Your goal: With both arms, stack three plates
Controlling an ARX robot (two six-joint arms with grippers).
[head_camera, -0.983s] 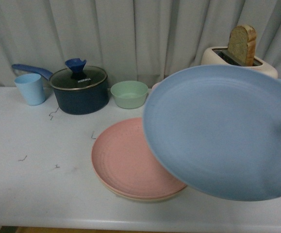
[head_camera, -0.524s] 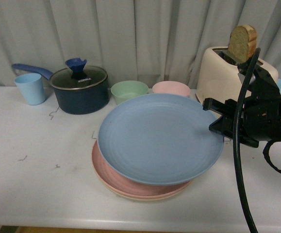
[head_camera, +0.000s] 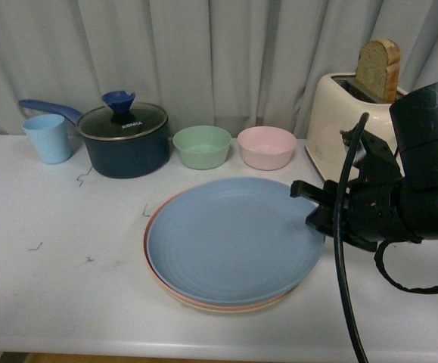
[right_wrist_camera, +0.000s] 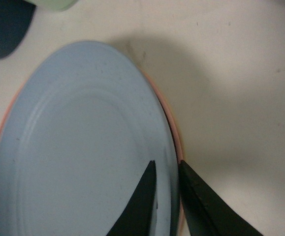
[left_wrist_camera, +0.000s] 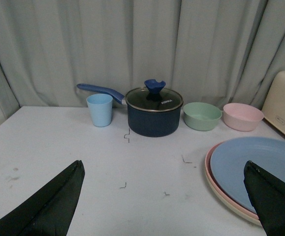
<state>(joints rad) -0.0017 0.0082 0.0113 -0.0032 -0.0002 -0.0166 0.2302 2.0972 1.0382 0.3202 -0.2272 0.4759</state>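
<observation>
Front view: three plates are stacked near the table's [head_camera: 52, 249] front edge, one shallow matte round blue plate [head_camera: 230, 238] atop one pink plate [head_camera: 152, 266] and one beige plate [head_camera: 226, 308]. The right gripper [head_camera: 306, 203] is at the blue plate's right rim. Toward the back edge stand two small bowls, a green bowl [head_camera: 201, 146] and a pink bowl [head_camera: 266, 147]. Left wrist view: the left gripper [left_wrist_camera: 163, 167] is wide apart and empty. Right wrist view: the right gripper is narrow, opening around the blue plate's rim.
</observation>
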